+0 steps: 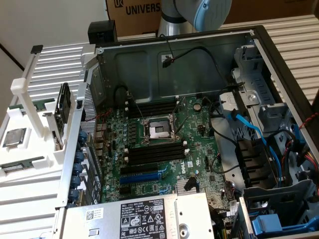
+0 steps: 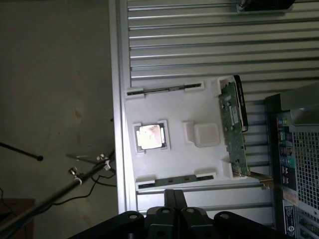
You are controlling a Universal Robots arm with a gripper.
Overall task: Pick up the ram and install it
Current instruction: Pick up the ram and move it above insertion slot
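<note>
Two thin ram sticks stand on edge in a white holder tray (image 2: 199, 164): one ram stick (image 2: 164, 90) on the far side from my fingers, the other ram stick (image 2: 174, 179) just beyond my fingertips. In the exterior view the tray (image 1: 30, 149) lies at that view's left, with a ram stick (image 1: 20, 165) in its front slot. My gripper (image 2: 174, 198) hovers above the tray's edge with its dark fingers pressed together and nothing between them. Only the arm's blue-capped joint (image 1: 209, 12) shows in the exterior view.
A CPU chip (image 2: 149, 137) and an upright expansion card (image 2: 234, 127) share the tray. The open computer case (image 1: 259, 55) holds the motherboard (image 1: 164, 149), black memory slots (image 1: 154, 152) beside the CPU socket (image 1: 158, 130), a blue expansion slot (image 1: 142, 178), cables and a power supply (image 1: 144, 216).
</note>
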